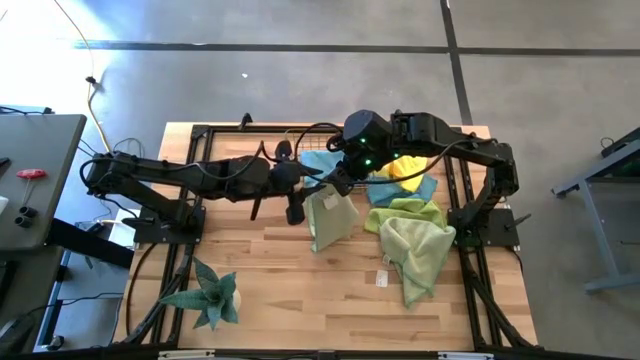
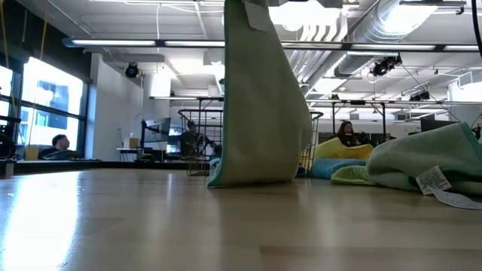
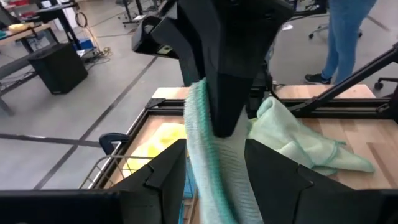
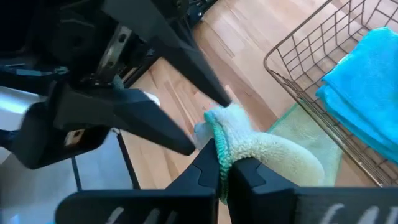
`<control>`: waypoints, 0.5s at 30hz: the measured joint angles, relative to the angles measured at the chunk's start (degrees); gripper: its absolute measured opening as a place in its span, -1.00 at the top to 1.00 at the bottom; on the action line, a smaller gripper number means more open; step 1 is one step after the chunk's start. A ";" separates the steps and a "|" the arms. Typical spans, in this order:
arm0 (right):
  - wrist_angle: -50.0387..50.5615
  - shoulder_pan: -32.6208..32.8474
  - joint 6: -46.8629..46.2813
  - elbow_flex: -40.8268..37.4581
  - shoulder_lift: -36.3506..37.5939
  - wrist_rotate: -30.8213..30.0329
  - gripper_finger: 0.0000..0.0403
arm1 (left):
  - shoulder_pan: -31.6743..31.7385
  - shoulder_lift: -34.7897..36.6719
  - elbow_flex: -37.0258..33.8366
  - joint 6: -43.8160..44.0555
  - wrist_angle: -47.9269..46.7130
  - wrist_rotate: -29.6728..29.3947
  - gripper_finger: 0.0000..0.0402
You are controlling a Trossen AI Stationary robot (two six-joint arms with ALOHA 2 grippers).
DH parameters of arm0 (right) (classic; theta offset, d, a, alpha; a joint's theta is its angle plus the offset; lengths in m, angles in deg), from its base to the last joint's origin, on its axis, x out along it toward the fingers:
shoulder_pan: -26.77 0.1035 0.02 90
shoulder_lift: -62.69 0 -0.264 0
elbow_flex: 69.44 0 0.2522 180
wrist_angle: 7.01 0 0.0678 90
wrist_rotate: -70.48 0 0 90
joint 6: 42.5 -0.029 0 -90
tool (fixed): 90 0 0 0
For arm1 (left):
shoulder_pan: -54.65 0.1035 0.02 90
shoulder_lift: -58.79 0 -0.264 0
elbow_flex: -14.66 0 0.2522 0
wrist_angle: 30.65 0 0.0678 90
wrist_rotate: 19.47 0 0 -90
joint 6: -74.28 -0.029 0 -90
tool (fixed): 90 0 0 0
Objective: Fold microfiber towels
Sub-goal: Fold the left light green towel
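Note:
A pale green microfiber towel (image 1: 330, 218) hangs over the middle of the table from my right gripper (image 1: 337, 182), which is shut on its top. Its lower edge (image 2: 248, 181) rests on the wood. My left gripper (image 1: 310, 186) reaches in level from the table's left and is open, its two fingers on either side of the hanging towel (image 3: 214, 180) just below the right gripper's fingers (image 3: 224, 106). More towels lie heaped at the right: yellow (image 1: 405, 165), light blue (image 1: 415, 187), lime green (image 1: 405, 212) and pale green (image 1: 418, 255). My left gripper has the towel's teal-hemmed edge (image 3: 200, 155) passing between its open fingers; whether they touch it I cannot tell. My right gripper pinches the bunched top of the towel at its hemmed edge (image 4: 219, 134) between its two fingers, slanting down from the far right. The towel hangs below, its lower edge on the table.
A copper wire basket (image 4: 298, 56) stands at the far middle of the table with a light blue towel (image 4: 367, 81) in it. A spiky green plant (image 1: 207, 293) sits at the near left. Bare wood lies along the near edge. A person stands beyond the table (image 3: 348, 37).

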 joint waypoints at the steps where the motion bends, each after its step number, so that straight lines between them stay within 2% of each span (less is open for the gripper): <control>1: -0.01 0.00 0.03 0.00 0.00 -0.02 1.00 | 0.00 0.00 0.00 0.00 0.03 0.33 0.23; 3: -0.13 0.02 0.23 0.00 0.00 -0.02 1.00 | 0.00 0.00 0.00 -0.02 0.03 0.05 0.23; 10: -0.28 0.04 1.56 0.00 0.00 0.95 1.00 | 0.51 0.00 0.00 -0.59 -0.89 -7.14 0.23; 15: -1.34 0.04 2.66 0.00 0.00 1.05 1.00 | 1.30 0.00 0.02 -0.12 -2.20 -6.92 0.23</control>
